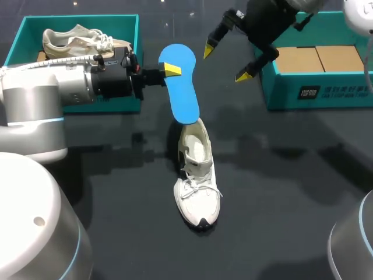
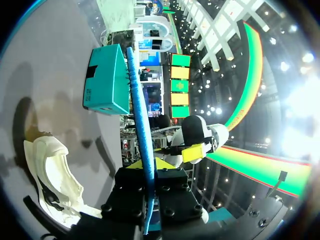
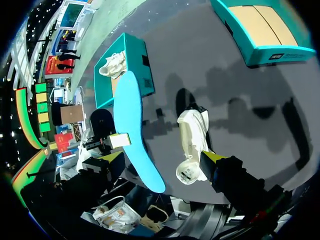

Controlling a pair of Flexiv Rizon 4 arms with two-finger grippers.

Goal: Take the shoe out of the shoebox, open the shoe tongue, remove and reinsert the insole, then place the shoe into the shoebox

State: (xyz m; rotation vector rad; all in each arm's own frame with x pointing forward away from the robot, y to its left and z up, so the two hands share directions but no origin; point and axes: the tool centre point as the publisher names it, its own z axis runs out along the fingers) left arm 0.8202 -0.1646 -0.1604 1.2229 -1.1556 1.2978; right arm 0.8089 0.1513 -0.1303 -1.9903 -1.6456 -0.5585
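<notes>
A white shoe stands on the dark table, toe toward the front edge, tongue pulled open. Its blue insole hangs above the heel, lower end well clear of the shoe's collar, with my left gripper shut on its upper edge. From the left wrist, the insole is edge-on between the fingers, the shoe below and beside it. My right gripper hovers open, beside the insole's top, holding nothing. The right wrist view has the insole and shoe ahead of a yellow fingertip.
A teal shoebox at the back left holds another pale shoe. A second teal box with a cardboard floor stands at the back right, under my right arm. Bare table surrounds the shoe.
</notes>
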